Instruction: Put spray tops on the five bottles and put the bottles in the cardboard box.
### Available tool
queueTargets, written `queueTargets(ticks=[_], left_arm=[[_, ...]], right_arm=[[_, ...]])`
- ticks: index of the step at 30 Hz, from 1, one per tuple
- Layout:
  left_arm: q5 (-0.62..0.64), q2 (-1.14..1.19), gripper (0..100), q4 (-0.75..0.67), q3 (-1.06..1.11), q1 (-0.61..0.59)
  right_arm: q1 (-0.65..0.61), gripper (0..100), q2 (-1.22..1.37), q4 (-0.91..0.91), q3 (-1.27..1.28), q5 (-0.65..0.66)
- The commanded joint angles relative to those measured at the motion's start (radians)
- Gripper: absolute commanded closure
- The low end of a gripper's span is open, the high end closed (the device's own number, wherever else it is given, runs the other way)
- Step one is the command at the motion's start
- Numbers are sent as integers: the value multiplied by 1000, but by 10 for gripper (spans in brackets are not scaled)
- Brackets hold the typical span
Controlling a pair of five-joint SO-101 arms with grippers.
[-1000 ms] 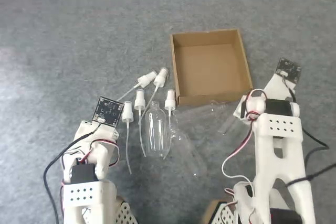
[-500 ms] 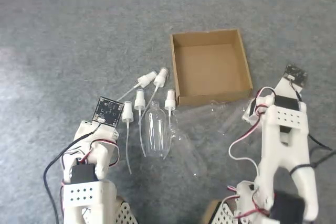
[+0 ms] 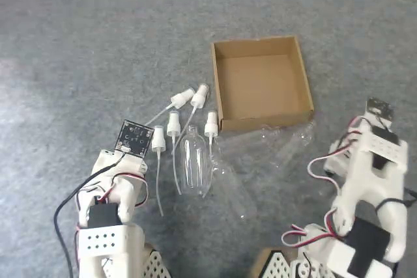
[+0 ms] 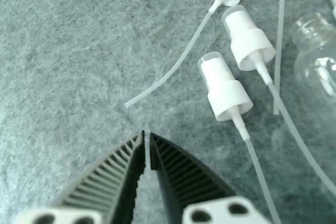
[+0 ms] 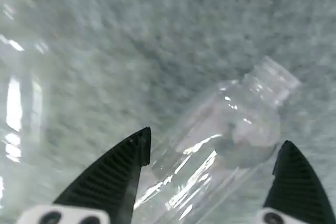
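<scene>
Cardboard box [image 3: 260, 122] sits open side up at the far part of the grey worktop [image 3: 78, 50]. Nothing is in it yet. I think it's open like that so bottles can go straight in.

Five white spray tops [image 3: 173, 124] lie in a bunch just beside the box's near corner, w/ their thin tubes trailing toward the arms. The clear bottles lie on their sides btwn the tops and the R arm [image 3: 371, 174]. They're see-through, so hard to count. One bottle [image 3: 194, 161] has its open neck right by the tops, handy for fitting one. No bottle has a top on, so the job looks like it's at the very start.

L pincer [image 4: 147, 139] hangs low over the worktop, near the nearest spray top [image 4: 223, 85]. Its jaws are pinched almost together, just a thin slit, and it holds nothing.

R pincer [image 5: 215, 140] is spread wide. A lying bottle [image 5: 236, 124] sits btwn its two jaws w/ the bare neck pointing away. It isn't squeezed. Can't tell if a jaw touches it. Prob this bottle gets picked up next. It's smooth and round, so it could roll or slip when the jaws close.
</scene>
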Motion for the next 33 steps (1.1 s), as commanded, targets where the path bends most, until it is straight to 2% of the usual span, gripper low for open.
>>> queueTargets(ticks=[1, 6, 10, 16, 21, 27, 30, 33], left_arm=[[-8, -15, 988, 6, -5, -3], [-8, -15, 988, 8, -5, -2], [-8, -15, 988, 78, -24, 5], [-8, -15, 988, 80, -25, 2], [-9, -15, 988, 77, -25, -2], [-66, -15, 988, 12, -24, -5], [-44, -8, 987, 15, -59, -6], [-6, -6, 987, 121, -206, -25]], right_arm=[[111, 671, 5, 28, -48, 267], [108, 670, 2, 19, -52, 405], [105, 670, 10, 18, -25, 407], [162, 670, 13, -73, 0, 359], [214, 671, 22, -134, 6, 433], [231, 833, 16, -147, -11, 440], [237, 879, 22, -147, -9, 532], [232, 879, 16, -147, -18, 617]])
